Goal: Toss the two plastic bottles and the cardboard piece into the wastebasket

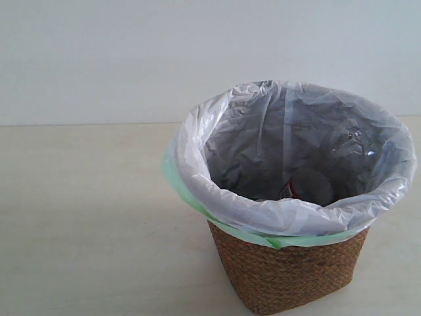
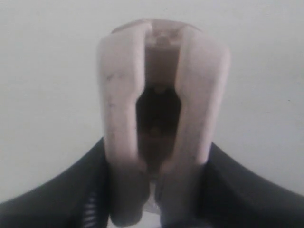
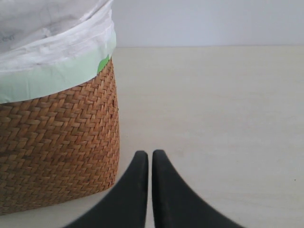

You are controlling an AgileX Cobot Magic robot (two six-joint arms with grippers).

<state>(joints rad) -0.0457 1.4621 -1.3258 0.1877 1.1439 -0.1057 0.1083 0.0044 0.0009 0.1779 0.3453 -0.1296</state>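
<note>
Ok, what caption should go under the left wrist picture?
Left gripper holding the cardboard piece against a plain pale background.

Soft, even, bright light fills all three views, with only faint shadows. The left wrist view is blurred and washed out; the cardboard piece (image 2: 121,95) close to the lens seems out of focus.

The wastebasket (image 1: 289,276) stands on the bench (image 1: 85,217), right of the middle in the exterior view. A plastic bottle (image 1: 304,186) lies deep inside it, toward its near wall. The right gripper (image 3: 150,159) sits just beside the wastebasket's outer wall — well above the bench. The cardboard piece (image 2: 161,95) sits between the jaws of the left gripper (image 2: 156,142).
</note>
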